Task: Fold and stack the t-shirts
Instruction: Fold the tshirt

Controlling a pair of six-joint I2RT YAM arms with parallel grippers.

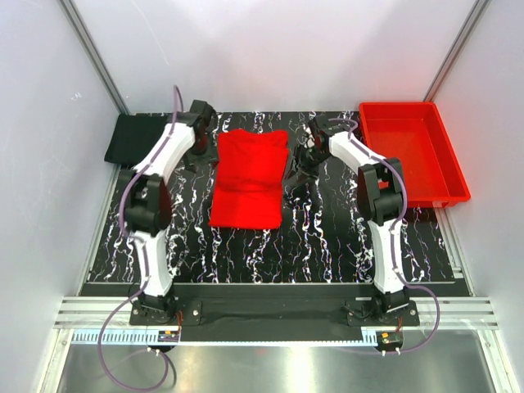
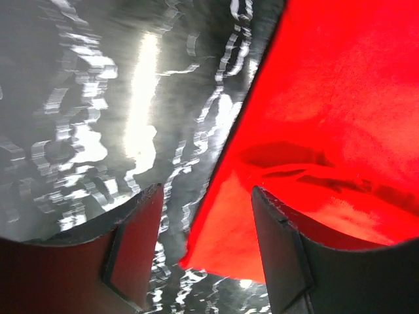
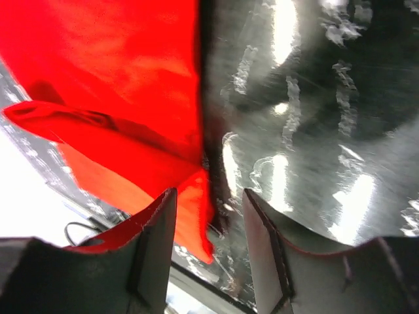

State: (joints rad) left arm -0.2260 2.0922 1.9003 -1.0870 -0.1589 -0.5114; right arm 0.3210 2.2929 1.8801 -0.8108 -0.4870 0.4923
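- left gripper (image 2: 206, 195) spread, grasping nothing; red t-shirt (image 2: 327, 98) corner between its fingers.
- right gripper (image 3: 209, 195) spread too, at the opposite side edge.
- top view alone shows black t-shirt (image 1: 135, 137) left of left gripper; both arms extended forward.

Bright light; blurred glare on table (image 2: 141, 98)
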